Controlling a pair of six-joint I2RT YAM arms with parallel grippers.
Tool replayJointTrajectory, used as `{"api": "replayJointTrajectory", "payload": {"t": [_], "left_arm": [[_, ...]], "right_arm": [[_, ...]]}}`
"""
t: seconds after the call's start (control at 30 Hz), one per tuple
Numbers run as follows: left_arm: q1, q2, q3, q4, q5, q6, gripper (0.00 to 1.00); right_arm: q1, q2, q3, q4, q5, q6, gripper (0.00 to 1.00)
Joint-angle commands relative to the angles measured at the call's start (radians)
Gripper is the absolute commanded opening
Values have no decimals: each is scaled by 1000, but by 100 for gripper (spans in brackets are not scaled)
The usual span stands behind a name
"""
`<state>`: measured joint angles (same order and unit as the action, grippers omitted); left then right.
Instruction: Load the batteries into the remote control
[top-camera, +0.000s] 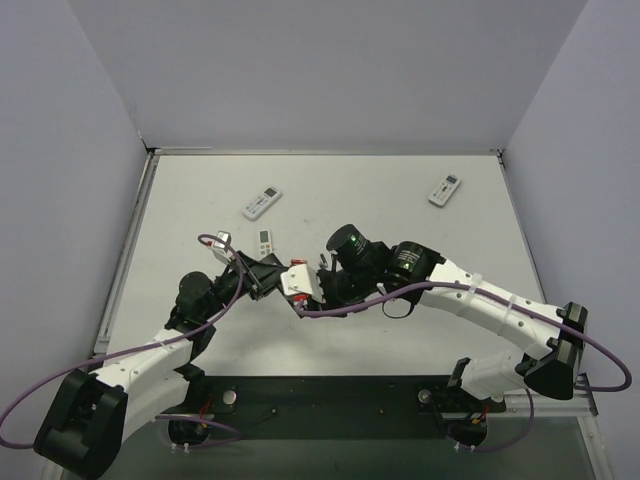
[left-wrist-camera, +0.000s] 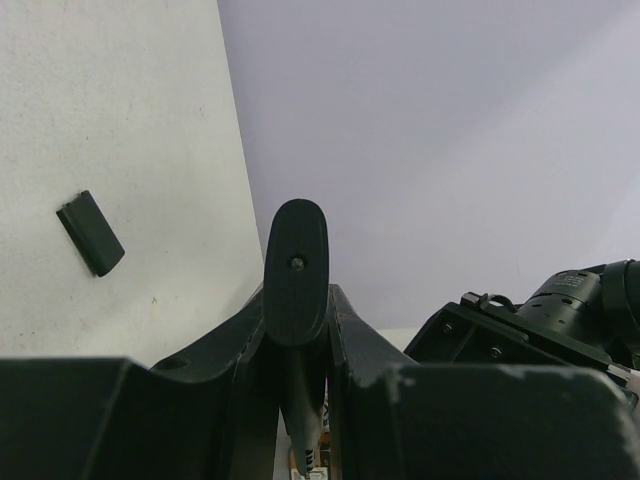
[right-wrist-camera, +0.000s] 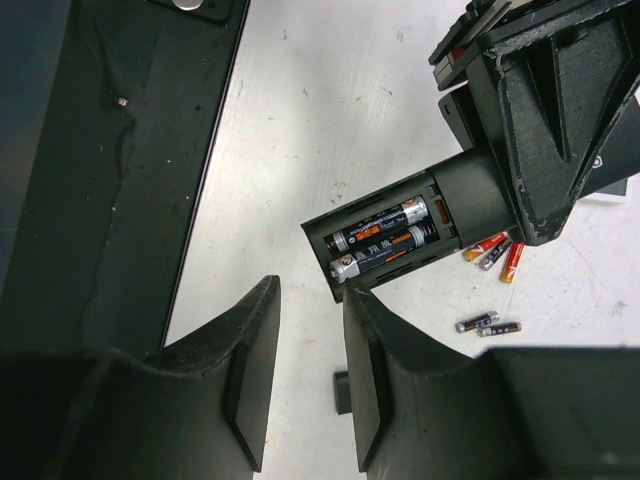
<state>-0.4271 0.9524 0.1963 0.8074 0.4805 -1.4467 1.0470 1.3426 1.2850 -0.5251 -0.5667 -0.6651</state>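
Note:
My left gripper (left-wrist-camera: 298, 330) is shut on a dark remote control (left-wrist-camera: 296, 265) and holds it up off the table. In the right wrist view the remote control (right-wrist-camera: 470, 195) shows its back with the compartment uncovered. Two black batteries (right-wrist-camera: 385, 235) lie side by side inside it. My right gripper (right-wrist-camera: 308, 300) is nearly shut with nothing between its fingers, and its right fingertip is just at the remote's near end. Several loose batteries, red-and-black (right-wrist-camera: 490, 250) and dark grey (right-wrist-camera: 488, 324), lie on the table below the remote.
A small black battery cover (left-wrist-camera: 90, 232) lies flat on the white table, also visible under my right finger (right-wrist-camera: 340, 392). Two white remotes (top-camera: 262, 202) (top-camera: 444, 190) lie at the back, a smaller one (top-camera: 265, 240) nearer. A dark mat (right-wrist-camera: 100, 150) borders the near edge.

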Motion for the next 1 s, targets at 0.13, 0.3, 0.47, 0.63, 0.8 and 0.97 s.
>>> {"api": "replayJointTrajectory", "payload": {"t": [0.13, 0.3, 0.47, 0.63, 0.8, 0.97], "left_arm": [[-7, -18, 54, 13, 38, 17, 0], [-7, -23, 55, 12, 40, 16, 0], [-7, -24, 58, 12, 44, 14, 0], [-7, -26, 63, 12, 46, 12, 0], [-9, -29, 63, 12, 47, 9, 0], [-9, -32, 66, 13, 46, 9, 0]], "right_arm": [[-15, 39, 45, 20, -21, -71, 25], [-16, 53, 50, 22, -21, -74, 23], [-16, 66, 48, 20, -22, -73, 20], [-16, 82, 50, 22, -25, -71, 19], [-18, 96, 51, 22, -16, -70, 15], [-18, 107, 53, 23, -4, -67, 13]]}}
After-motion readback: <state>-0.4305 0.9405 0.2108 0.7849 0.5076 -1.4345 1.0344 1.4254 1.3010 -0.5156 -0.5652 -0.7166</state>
